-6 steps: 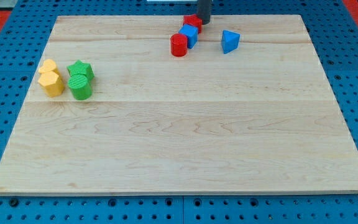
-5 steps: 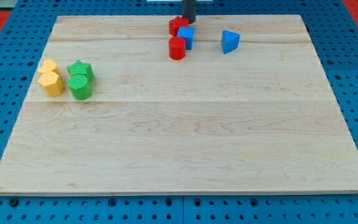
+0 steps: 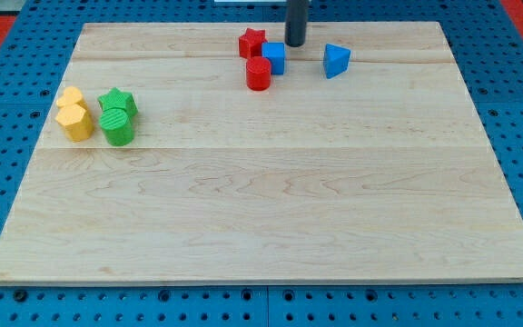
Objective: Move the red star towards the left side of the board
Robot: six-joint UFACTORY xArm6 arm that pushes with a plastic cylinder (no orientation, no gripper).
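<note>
The red star (image 3: 251,43) lies near the view's top edge of the wooden board (image 3: 261,182), a little left of centre. It touches the blue cube (image 3: 274,57) on its right. A red cylinder (image 3: 259,74) stands just below both. My tip (image 3: 295,43) is to the right of the red star, just above and right of the blue cube, apart from the star. A blue triangular block (image 3: 336,60) lies further right.
At the view's left stand two yellow blocks (image 3: 74,113), a green star (image 3: 117,101) and a green cylinder (image 3: 116,126), close together. Blue pegboard surrounds the board.
The red star has slid left along the top edge. My tip first moved left behind it, then drew back to the right. The blue cube and red cylinder shifted slightly left.
</note>
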